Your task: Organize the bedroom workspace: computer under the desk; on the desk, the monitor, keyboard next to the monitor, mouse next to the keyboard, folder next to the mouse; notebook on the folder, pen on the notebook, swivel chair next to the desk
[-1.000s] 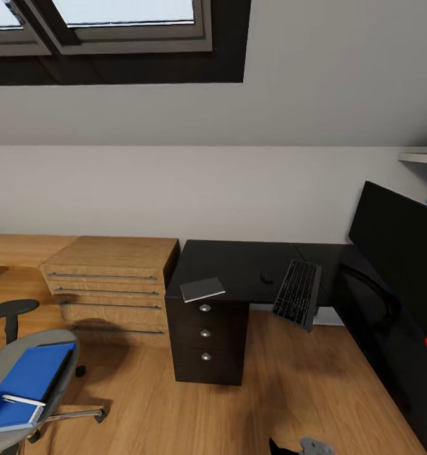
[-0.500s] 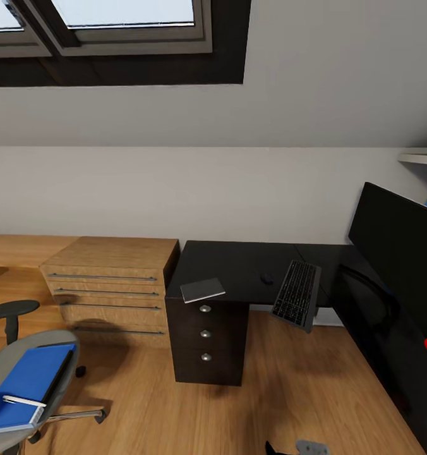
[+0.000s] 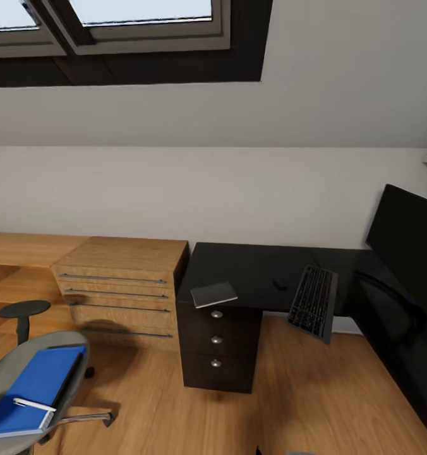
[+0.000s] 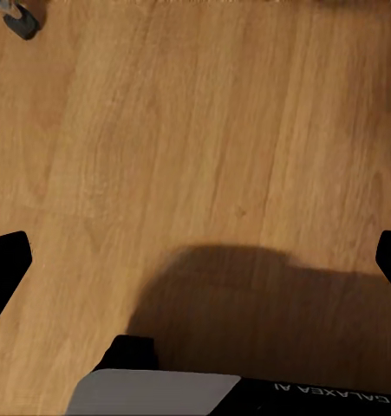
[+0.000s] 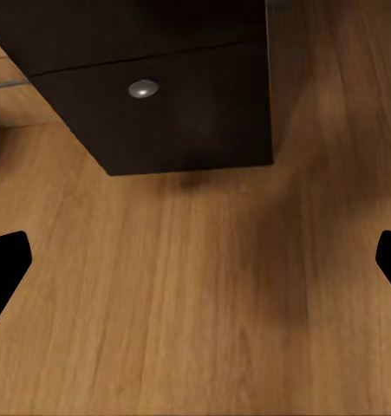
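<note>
Folder lies on swivel chair, far from both fingers.

The black desk carries the grey notebook over its drawers, a small mouse, and a keyboard overhanging the front edge beside the monitor. The blue folder with the pen lies on the swivel chair.

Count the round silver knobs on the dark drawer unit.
3, in a column down the drawer unit front: top knob, middle knob, bottom knob. None seem hidden.
</note>
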Robot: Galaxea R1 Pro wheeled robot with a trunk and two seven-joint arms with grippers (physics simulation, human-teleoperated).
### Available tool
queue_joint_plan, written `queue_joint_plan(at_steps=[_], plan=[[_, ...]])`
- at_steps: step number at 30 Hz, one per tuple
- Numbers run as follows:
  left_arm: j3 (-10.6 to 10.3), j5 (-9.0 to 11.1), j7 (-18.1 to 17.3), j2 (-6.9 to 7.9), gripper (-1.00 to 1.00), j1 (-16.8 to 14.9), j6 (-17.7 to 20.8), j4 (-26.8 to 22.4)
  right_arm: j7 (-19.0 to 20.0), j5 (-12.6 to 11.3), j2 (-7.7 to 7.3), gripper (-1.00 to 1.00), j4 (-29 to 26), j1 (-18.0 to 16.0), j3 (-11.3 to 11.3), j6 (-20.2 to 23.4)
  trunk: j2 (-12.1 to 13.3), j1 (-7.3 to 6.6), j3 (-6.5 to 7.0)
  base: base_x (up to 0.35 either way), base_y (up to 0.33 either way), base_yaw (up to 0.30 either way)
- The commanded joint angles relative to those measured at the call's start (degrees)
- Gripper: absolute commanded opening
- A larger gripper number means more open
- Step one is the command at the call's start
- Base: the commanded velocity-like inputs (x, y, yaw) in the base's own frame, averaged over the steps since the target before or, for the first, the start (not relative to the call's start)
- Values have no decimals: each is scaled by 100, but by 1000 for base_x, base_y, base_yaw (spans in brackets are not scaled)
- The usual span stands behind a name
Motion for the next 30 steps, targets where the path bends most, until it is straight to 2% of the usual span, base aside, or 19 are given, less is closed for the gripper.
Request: queue_joint_plan(at_steps=[1,4,5,10,12,16,19,20,22,23,24,25,26,27,29,30], plan=[[-29,29,49,5,100,-4,25,-9,-7,-60,-7,100,1,-6,35,-30,-3,2,-6,182,4,6],[-27,25,52,21,100,-4,22,-16,0,-60,-9,100,-2,-6,38,-48,-3,2,-6,219,46,3],[-21,23,53,85,100,-4,-20,-40,10,-48,-13,100,-23,-6,84,-97,-3,2,-6,283,110,1],[-2,22,70,125,100,-4,-145,-302,-34,88,-8,100,-67,-6,250,-140,-3,2,-6,217,80,0],[9,25,74,133,100,-4,-180,-530,-75,130,-4,100,-145,-9,281,-136,-3,2,-6,101,35,0],[37,34,83,150,100,-4,-192,-1410,-344,191,-7,100,-862,-13,321,142,-3,2,-6,39,14,0],[72,37,87,166,100,-4,-189,-1786,-711,207,-9,100,-1606,-19,330,847,-3,2,-6,12,4,0],[150,36,88,171,100,-4,-186,-1936,-929,209,-6,100,-1984,-28,332,1325,-3,2,-6,6,2,0],[295,33,88,170,100,-4,-143,-2116,-1145,207,-1,100,-2337,-43,335,1836,-3,2,-6,4,2,0],[474,27,89,164,100,-4,-3,-2348,-1339,204,23,100,-2667,-71,338,2352,-3,2,-6,3,1,0],[563,24,89,160,100,-4,109,-2482,-1428,204,57,100,-2825,-102,339,2604,-3,2,-6,2,1,0],[647,24,89,157,100,-4,243,-2627,-1511,204,106,100,-2973,-147,340,2850,-3,2,-6,2,1,0],[791,23,89,153,100,-4,554,-2941,-1658,212,238,100,-3224,-284,342,3318,-3,2,-6,1,0,0],[849,23,91,152,100,-4,718,-3108,-1720,217,314,100,-3317,-368,341,3542,-3,2,-6,0,0,0],[994,22,95,143,100,-4,1271,-3785,-1880,245,572,100,-3472,-779,342,4343,-3,2,-6,0,0,0],[1014,22,96,140,100,-4,1363,-3933,-1903,252,611,100,-3462,-893,341,4505,-3,2,-6,0,0,0]])
